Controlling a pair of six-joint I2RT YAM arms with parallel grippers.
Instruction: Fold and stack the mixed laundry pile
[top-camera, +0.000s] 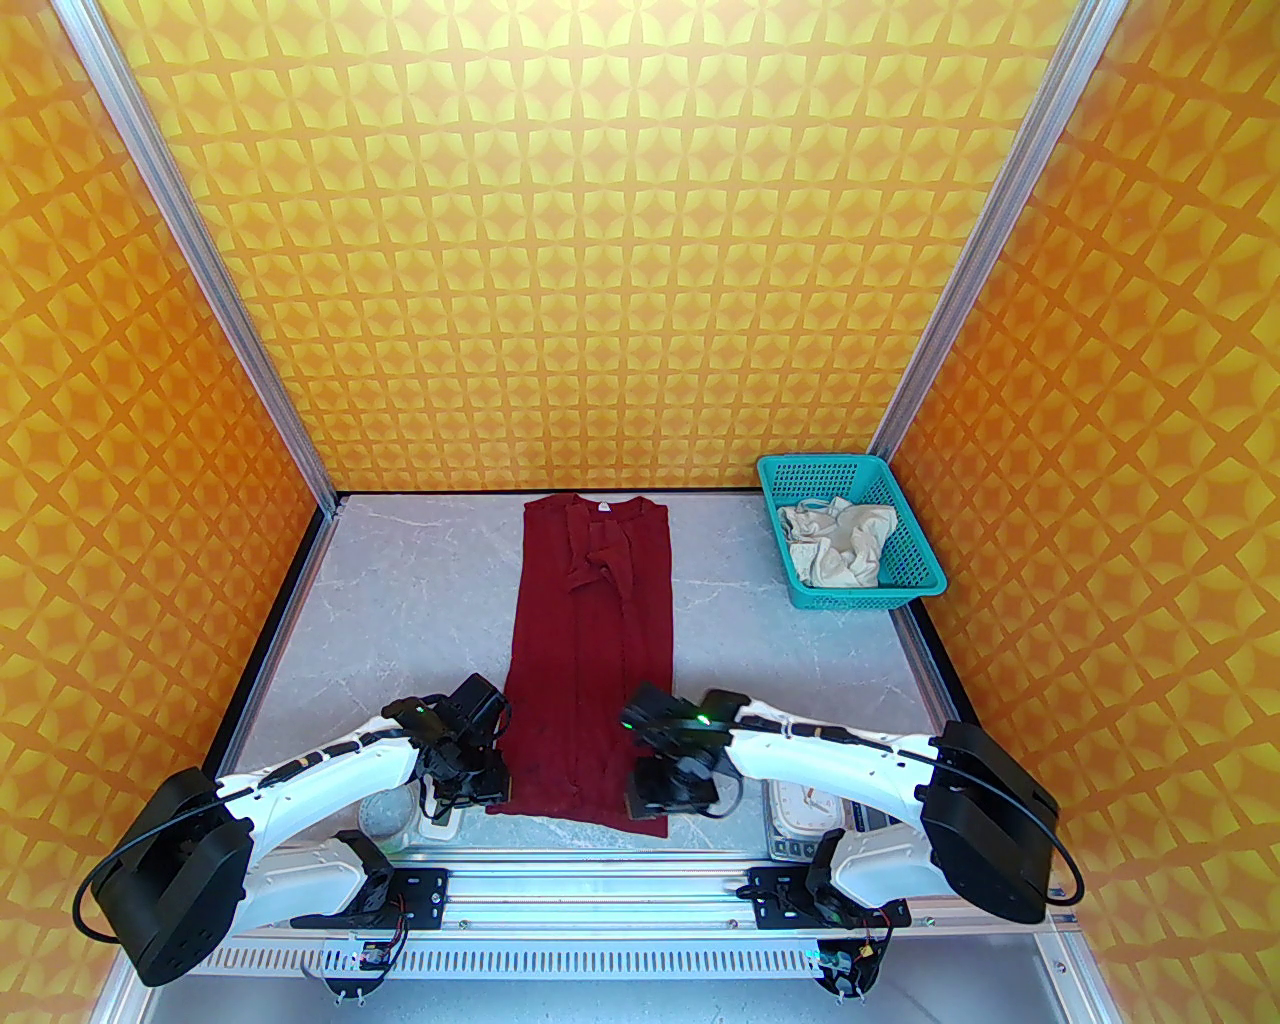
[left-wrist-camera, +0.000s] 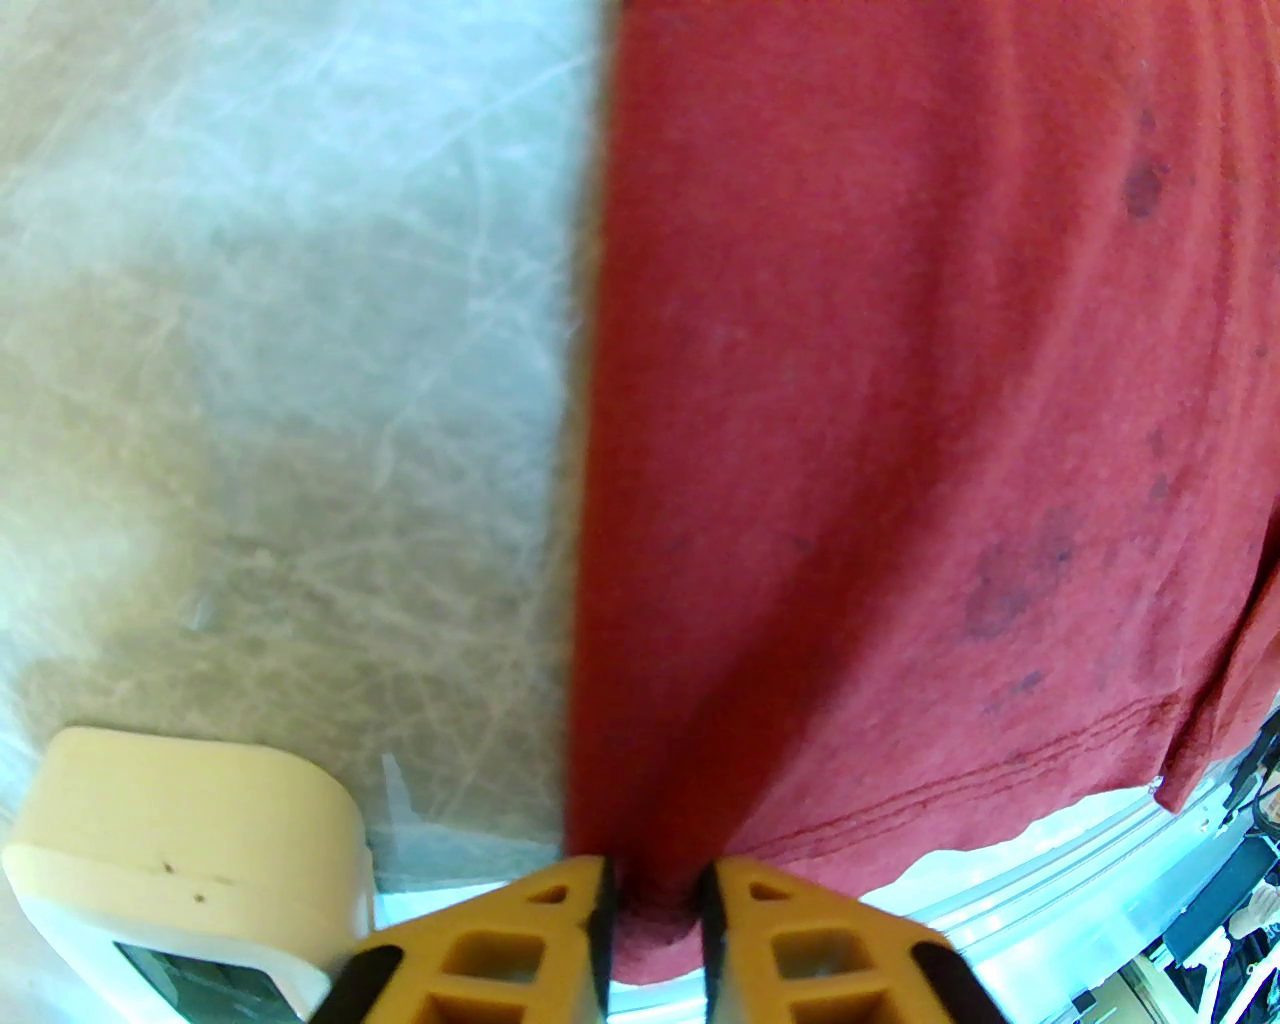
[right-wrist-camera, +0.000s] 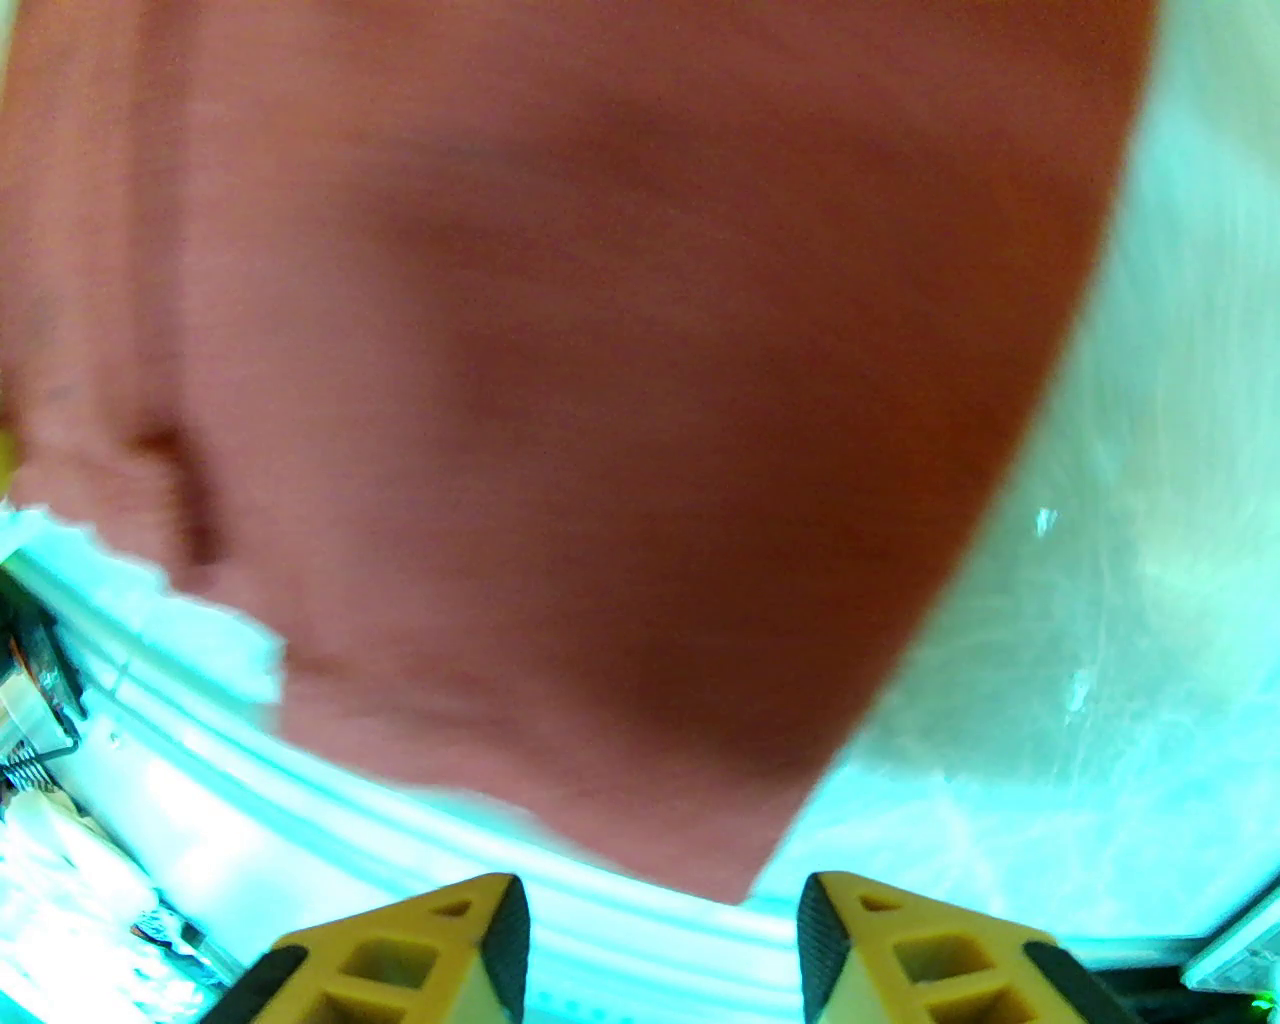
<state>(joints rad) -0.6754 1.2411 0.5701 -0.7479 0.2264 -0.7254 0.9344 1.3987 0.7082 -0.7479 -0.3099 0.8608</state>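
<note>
Crimson cloth: the dark red shirt (top-camera: 590, 640) lies as a long strip along the tabletop (top-camera: 400, 600), near-left hem corner pinched in the left claw (left-wrist-camera: 655, 930); the right claw (right-wrist-camera: 660, 940) gapes empty just short of the near-right corner. Lifting one-sided would likely skew the fold; cream shorts (top-camera: 835, 545) lie crumpled in the basket (top-camera: 930, 580)

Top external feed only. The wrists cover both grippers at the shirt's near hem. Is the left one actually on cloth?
Observer: Yes. In the left wrist view the left gripper is shut on the near left corner of the dark red shirt, with cloth bunched between its fingers.
Operator: And the right?
Observer: In the right wrist view the right gripper is open with nothing between its fingers. The shirt's near right corner lies just ahead of the gap. That view is blurred.
</note>
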